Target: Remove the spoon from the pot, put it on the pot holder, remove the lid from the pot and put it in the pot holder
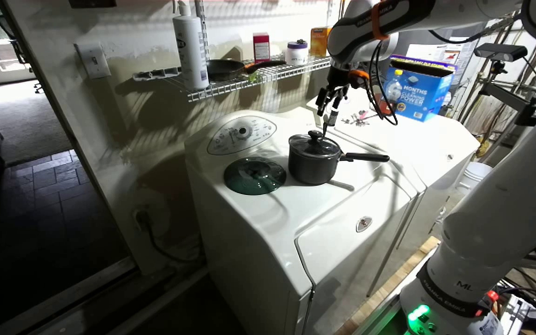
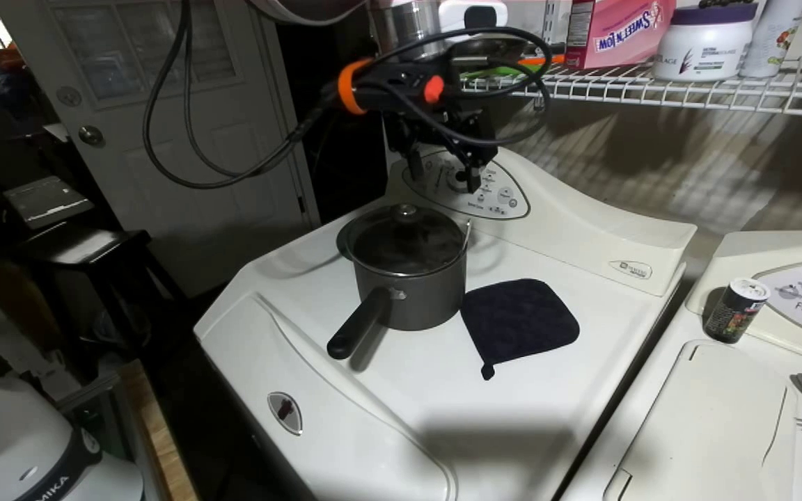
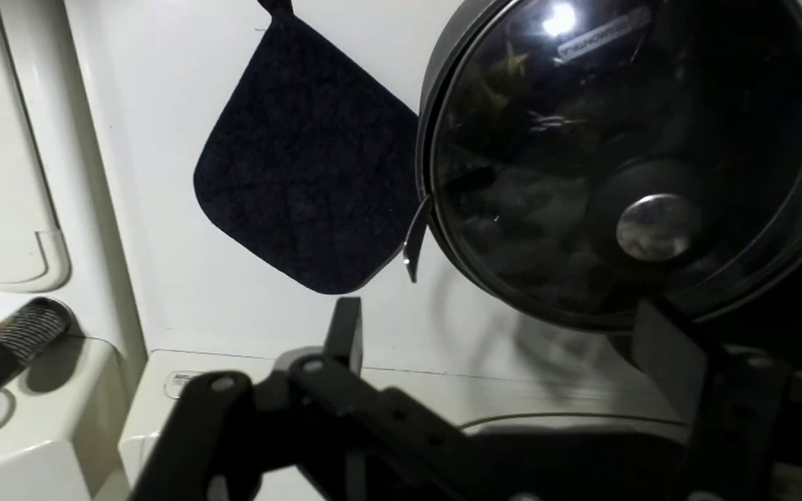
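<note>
Pot (image 2: 420,299) lidded, gripper (image 3: 498,303) parted above, spoon (image 3: 416,240) at the rim

The white appliance (image 2: 387,369) carries it all; sides here follow the exterior view with the robot's base (image 2: 18,410) at left. Its raised control panel (image 2: 568,233) walls off the far edge and cramps reach there. A seam at right parts it from a second appliance (image 2: 707,410). Short of that seam, and along the near side, the white top gives free room.

The pot stands upright left of the middle, its handle (image 2: 359,323) reaching toward the near left edge, where a stray sweep could swing it round. Just beside it, to the right, the dark pot holder (image 2: 521,321) lies flat; whether the two touch I cannot tell.

The gripper hangs higher than the pot, toward the panel, its fingers (image 3: 672,362) well apart and nothing between them. The glass lid (image 2: 408,247) sits on the pot, knob up.

Smallest is the spoon, only a short metal end leaning out at the pot's far right rim. I judge the first step in hand: getting the spoon out, no grasp made yet. The next move calls for coming down with a finger either side of that end, clear of the lid, and drawing it up and out, then right to the pot holder.
</note>
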You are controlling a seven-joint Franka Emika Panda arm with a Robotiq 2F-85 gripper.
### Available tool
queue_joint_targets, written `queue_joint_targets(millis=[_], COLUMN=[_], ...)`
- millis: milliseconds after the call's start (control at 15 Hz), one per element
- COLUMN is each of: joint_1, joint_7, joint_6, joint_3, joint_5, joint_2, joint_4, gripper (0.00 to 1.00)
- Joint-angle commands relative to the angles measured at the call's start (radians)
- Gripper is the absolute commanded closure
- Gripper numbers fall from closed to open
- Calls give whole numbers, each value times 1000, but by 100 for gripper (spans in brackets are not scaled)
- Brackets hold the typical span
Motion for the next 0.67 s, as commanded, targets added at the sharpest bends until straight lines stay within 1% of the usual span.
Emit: queue_joint_targets(millis=[0,133,200,400,600], joint_1=[6,6,12,7,-2], joint_7=[-42,-75,-138,-208,-266], joint_6=[-2,-2,-60,-131,-153], joint_3=[-7,-9,-14,-29,-38], joint_5=[11,17,71,147,164], joint_2=[11,26,23,62,91], joint_4=[3,11,20,50,66], gripper=[0,0,0,0,0])
